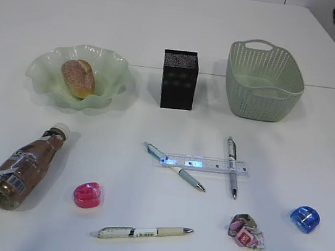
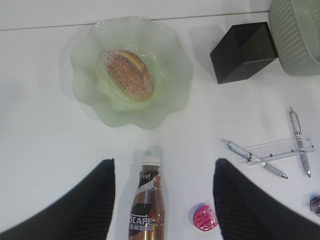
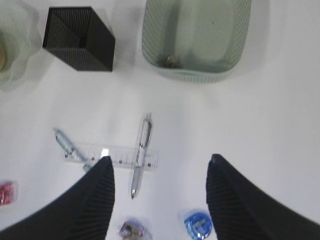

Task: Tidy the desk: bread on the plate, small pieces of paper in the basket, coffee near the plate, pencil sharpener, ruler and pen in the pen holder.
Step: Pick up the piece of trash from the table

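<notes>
Surface: large plain white tabletop surface; a seam runs across it behind the containers, and pale wall panels stand beyond its far edge.
Basket: pale sage-green woven-look plastic basket, far right; the right wrist view shows one small grey-brown paper wad lying inside it.
Plate: pale green translucent dish with a ruffled rim, far left, holding the golden-brown sugar-speckled bread roll.
Pen holder: black square mesh cup, upright between plate and basket; its inside cannot be made out.
Coffee: one clear bottle of brown drink with a white cap, lying on its side in front of the plate, cap toward it.
Ruler: one clear plastic ruler, flat mid-surface, crossed by two pens.
Pens: three; a blue-grey one, a grey one, and a cream one nearest the front.
Sharpeners: two; pink and blue.
Loose paper: one pink-and-white crumpled wad, front right.
Left claw: fingers apart, empty, above the bottle.
Right claw: fingers apart, empty, above the ruler area.
</notes>
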Controlling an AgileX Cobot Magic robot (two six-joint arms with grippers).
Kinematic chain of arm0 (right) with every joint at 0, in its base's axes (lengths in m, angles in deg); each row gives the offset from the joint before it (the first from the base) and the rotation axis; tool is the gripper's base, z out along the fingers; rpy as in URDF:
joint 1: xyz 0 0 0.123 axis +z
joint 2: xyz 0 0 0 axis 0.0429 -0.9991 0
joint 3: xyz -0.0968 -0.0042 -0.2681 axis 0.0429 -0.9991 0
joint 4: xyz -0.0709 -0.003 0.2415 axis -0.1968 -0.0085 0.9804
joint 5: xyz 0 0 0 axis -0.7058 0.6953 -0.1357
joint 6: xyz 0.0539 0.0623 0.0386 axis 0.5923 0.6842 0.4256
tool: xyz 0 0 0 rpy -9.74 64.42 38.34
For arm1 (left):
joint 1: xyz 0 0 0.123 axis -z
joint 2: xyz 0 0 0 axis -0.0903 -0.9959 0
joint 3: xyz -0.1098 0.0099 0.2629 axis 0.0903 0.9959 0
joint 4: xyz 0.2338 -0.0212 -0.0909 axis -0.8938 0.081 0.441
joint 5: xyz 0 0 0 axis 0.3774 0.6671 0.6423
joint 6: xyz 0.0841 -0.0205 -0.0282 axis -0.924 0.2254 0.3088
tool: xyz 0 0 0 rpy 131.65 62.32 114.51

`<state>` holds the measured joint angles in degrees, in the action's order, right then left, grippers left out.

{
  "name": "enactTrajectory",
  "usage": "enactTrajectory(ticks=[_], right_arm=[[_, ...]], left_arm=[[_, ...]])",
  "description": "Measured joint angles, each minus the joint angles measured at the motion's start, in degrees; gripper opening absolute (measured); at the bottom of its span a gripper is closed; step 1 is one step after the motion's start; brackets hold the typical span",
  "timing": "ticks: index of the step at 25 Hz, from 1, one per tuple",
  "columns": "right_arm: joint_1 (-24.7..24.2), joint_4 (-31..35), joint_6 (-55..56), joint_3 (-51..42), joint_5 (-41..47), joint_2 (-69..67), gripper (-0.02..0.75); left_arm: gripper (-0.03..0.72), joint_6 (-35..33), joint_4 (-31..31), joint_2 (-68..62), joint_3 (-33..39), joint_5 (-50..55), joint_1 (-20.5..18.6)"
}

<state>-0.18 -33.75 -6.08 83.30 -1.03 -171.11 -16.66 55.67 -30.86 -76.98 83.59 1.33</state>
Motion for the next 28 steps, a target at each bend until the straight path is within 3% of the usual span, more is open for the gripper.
enactTrajectory(ticks=[2, 8, 10, 11, 16, 28], right_arm=[[1.0, 0.0, 0.0, -4.2, 0.0, 2.2, 0.46], [10.4, -2.6, 0.1, -20.9, -0.1, 4.8, 0.46], [11.0, -2.7, 0.1, -21.8, -0.2, 4.8, 0.46], [14.6, -3.2, 0.2, -24.6, -0.3, 4.1, 0.46], [21.3, -5.1, 0.2, -27.6, -0.7, 0.4, 0.46], [21.9, -6.5, 0.2, -30.7, -2.1, -8.6, 0.461]], left_arm=[[0.436, 0.0, 0.0, 0.1, 0.0, 0.0, 0.0], [0.436, 0.0, 0.0, 0.1, 0.0, 0.0, 0.0], [0.436, 0.0, 0.0, 0.1, 0.0, 0.0, 0.0], [0.436, 0.0, 0.0, 0.1, 0.0, 0.0, 0.0], [0.436, 0.0, 0.0, 0.1, 0.0, 0.0, 0.0], [0.43, 0.0, 0.6, 0.1, 0.0, 0.0, 0.0]])
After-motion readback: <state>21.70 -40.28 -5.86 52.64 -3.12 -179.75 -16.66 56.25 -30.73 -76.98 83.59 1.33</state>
